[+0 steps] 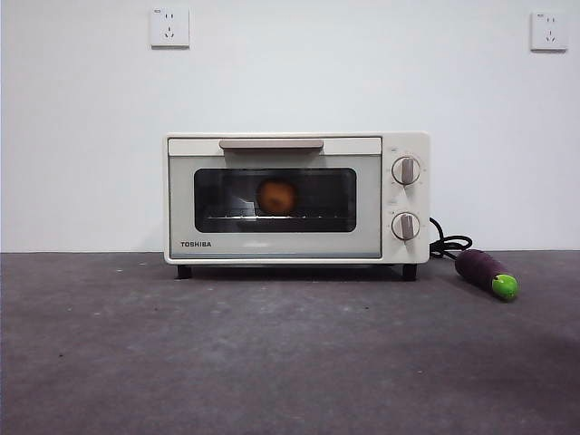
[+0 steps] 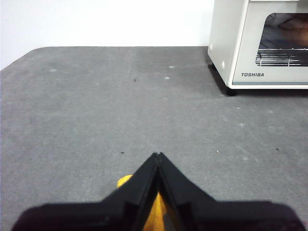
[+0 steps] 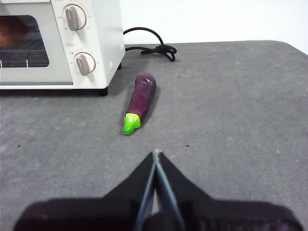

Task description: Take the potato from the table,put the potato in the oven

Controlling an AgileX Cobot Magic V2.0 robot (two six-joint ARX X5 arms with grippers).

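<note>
The orange-brown potato [image 1: 277, 196] rests on the wire rack inside the cream-white Toshiba oven [image 1: 296, 198], seen through the dark glass of its closed door. In the right wrist view the potato [image 3: 14, 30] shows dimly behind the glass. Both arms are out of the front view. My left gripper [image 2: 157, 156] is shut with nothing in it, over a yellow object on the table [image 2: 96, 110] well short of the oven [image 2: 260, 43]. My right gripper [image 3: 155, 154] is also shut and empty, a little short of the eggplant.
A purple eggplant [image 3: 141, 101] with a green tip lies on the table beside the oven's knob side, also in the front view [image 1: 486, 272]. The oven's black power cord [image 3: 151, 45] coils behind it. A white wall backs the table.
</note>
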